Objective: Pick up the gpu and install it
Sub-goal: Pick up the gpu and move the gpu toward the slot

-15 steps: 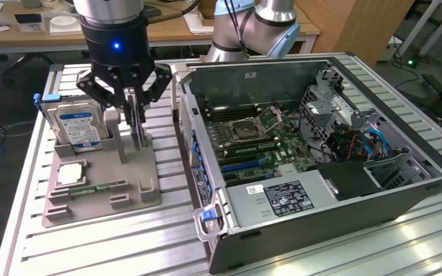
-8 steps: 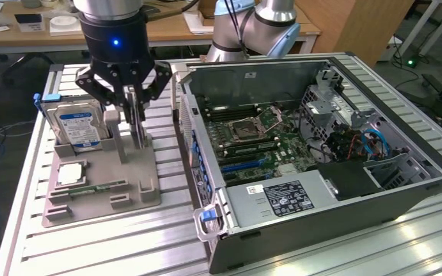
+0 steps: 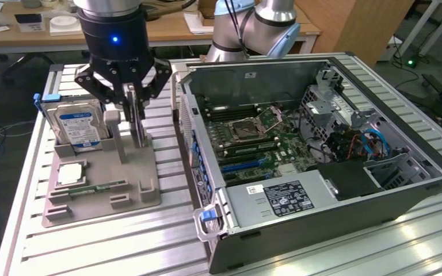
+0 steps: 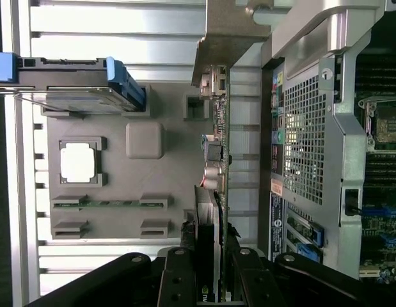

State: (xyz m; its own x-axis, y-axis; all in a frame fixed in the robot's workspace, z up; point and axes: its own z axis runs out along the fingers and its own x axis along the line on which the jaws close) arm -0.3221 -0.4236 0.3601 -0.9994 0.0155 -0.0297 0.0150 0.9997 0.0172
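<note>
Gpu [image 3: 138, 131] stands upright at the grey holder [image 3: 133, 175], pinched by the pincer [image 3: 133, 104].

You have the gripper [image 3: 131, 102] down over the grey tray [image 3: 133, 192], its fingers pinched on the top edge of the gpu [image 3: 138, 137], which stands upright in its slot. Just to the exterior view's left, the hard drive [image 3: 79, 126] stands in the same tray. A chip [image 3: 71, 174] lies flat and a memory stick [image 3: 90, 188] stands on edge nearer the camera. To the right, the open case [image 3: 282, 230] rests on the table [image 3: 129, 244], with its motherboard [image 3: 252, 141] exposed.
</note>
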